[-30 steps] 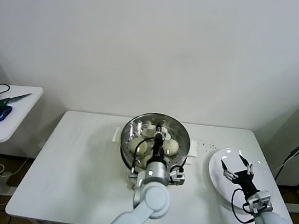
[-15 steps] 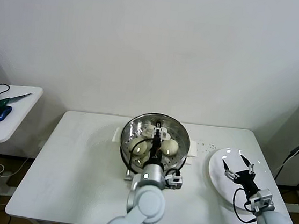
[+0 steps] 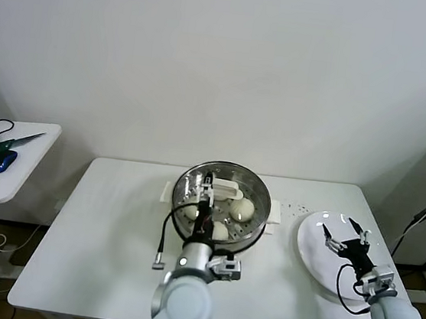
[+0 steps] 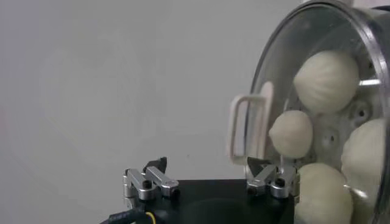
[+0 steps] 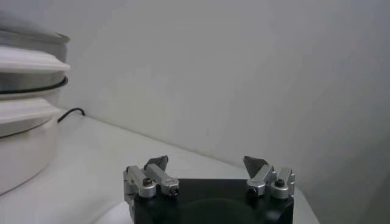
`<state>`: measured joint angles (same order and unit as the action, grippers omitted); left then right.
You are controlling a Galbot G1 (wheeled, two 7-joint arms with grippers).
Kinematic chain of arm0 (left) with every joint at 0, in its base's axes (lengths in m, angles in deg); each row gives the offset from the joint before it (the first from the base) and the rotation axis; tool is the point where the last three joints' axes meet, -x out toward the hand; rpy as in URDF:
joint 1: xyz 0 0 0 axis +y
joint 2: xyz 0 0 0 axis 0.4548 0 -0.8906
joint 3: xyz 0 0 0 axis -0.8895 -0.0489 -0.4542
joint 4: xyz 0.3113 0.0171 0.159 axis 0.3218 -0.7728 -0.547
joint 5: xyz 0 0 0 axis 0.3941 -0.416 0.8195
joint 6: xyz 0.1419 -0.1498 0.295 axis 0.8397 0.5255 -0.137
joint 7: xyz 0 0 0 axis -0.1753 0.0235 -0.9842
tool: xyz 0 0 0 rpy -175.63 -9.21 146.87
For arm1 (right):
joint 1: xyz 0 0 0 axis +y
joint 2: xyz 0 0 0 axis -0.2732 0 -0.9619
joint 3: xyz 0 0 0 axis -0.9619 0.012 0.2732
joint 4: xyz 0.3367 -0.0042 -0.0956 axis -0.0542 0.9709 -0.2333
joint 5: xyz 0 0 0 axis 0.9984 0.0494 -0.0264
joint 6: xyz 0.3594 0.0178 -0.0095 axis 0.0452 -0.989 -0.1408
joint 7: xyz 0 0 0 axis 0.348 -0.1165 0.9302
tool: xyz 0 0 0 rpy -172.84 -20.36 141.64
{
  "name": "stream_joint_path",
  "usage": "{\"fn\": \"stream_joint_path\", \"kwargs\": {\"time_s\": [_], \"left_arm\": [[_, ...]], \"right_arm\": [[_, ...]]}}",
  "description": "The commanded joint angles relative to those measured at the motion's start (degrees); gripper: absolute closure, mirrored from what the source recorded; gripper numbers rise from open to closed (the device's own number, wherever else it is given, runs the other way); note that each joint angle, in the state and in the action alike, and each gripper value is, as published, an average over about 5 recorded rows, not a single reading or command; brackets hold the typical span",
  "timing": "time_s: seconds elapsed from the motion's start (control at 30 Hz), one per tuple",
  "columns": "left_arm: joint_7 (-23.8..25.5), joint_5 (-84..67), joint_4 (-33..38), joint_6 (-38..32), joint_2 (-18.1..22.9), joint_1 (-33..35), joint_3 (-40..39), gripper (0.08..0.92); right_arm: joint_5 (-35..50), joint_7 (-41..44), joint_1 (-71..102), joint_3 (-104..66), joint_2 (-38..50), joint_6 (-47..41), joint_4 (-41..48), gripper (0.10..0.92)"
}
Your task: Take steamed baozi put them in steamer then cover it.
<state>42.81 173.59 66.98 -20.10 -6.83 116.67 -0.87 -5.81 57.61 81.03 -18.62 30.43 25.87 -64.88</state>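
With the cover (image 3: 223, 190) seated on the steamer (image 3: 256, 220) over the steamed baozi (image 3: 243, 207), the left claw (image 3: 206, 189) gapes empty just beside its white handle (image 4: 248, 126), while the right claw (image 3: 348, 237), also open, hovers over the plate (image 3: 312, 252), well apart.

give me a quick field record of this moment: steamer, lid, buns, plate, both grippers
steamer: steel basket in a white cooker base, mid table
cover: glass lid seated on the steamer, white handle free
baozi: four buns visible under the lid
plate: white plate, on the table's right side, no buns on it
left gripper: open, over the lid beside the handle, holding nothing
right gripper: open, over the plate, holding nothing
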Motion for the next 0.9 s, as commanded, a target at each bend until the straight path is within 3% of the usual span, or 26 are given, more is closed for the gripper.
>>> {"fn": "stream_joint_path", "kwargs": {"time_s": [0.03,0.13,0.23,0.5,0.67,0.9], "left_arm": [[-13.5,-24.4,12.9,-7.0,-7.5,9.9,13.0,0.177],[-18.6,-37.4,14.7,-12.2,-8.3,14.7,21.6,0.177],[-22.6,-51.1,15.1,-21.8,-6.8,19.7,31.6,0.177],[-25.7,-79.8,11.4,-39.1,-1.0,30.0,47.8,0.177],[-25.0,-88.0,6.2,-45.8,1.8,33.6,51.0,0.177],[-25.3,-92.4,2.3,-48.5,1.8,36.2,49.9,0.177]], "right_arm": [[2.1,-0.6,1.7,-1.4,-0.1,-0.9,-1.6,0.203],[1.8,-0.6,2.3,-1.8,-0.4,-0.9,-1.7,0.203],[1.7,-0.6,2.7,-2.2,-0.8,-1.0,-2.3,0.203],[2.0,-0.6,4.3,-2.6,-1.4,-1.3,-5.4,0.203],[3.6,-0.5,6.1,-3.3,-2.2,-1.0,-7.3,0.203],[5.3,-0.5,8.2,-4.4,-2.6,-0.5,-8.6,0.203]]}}
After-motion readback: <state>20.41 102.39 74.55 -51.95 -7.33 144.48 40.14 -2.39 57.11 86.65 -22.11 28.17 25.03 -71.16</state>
